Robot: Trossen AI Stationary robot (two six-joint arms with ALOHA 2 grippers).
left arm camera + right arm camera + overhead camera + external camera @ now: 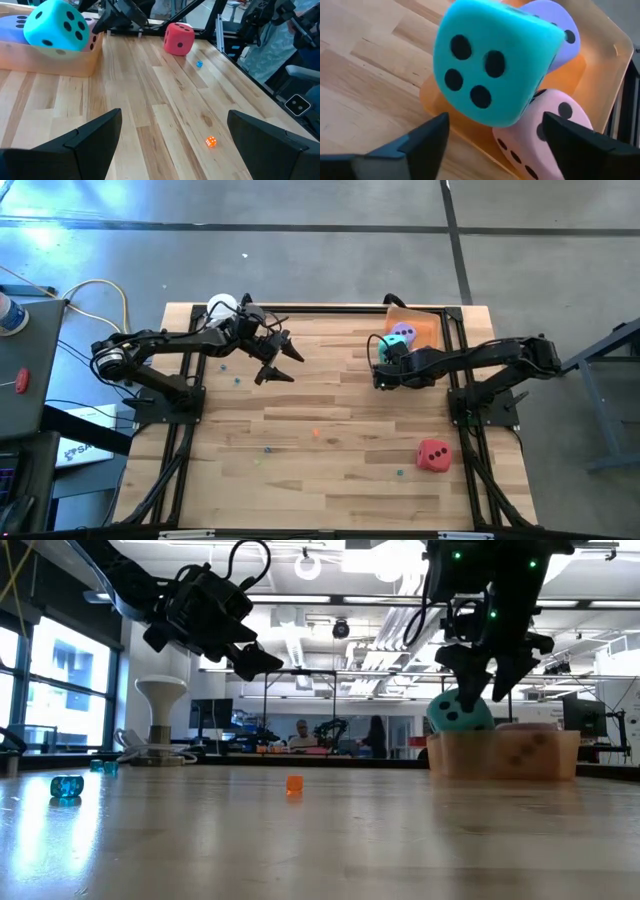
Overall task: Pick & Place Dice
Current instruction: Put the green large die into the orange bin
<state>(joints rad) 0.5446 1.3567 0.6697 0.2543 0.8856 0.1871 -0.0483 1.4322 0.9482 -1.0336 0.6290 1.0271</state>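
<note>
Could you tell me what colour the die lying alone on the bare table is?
Red die with dark pips, clearest in the left wrist view.

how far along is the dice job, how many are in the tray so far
Done: the purple die and pink die lie in the orange tray. In hand: the mint die sits on top of them at the tray's edge, with the right hand open just above it. Left: the red die is on the table; the left hand waits open.

Wooden table [330, 410], orange tray [428, 330] at far edge, red die [432, 455], scattered beads [316, 434]
</note>
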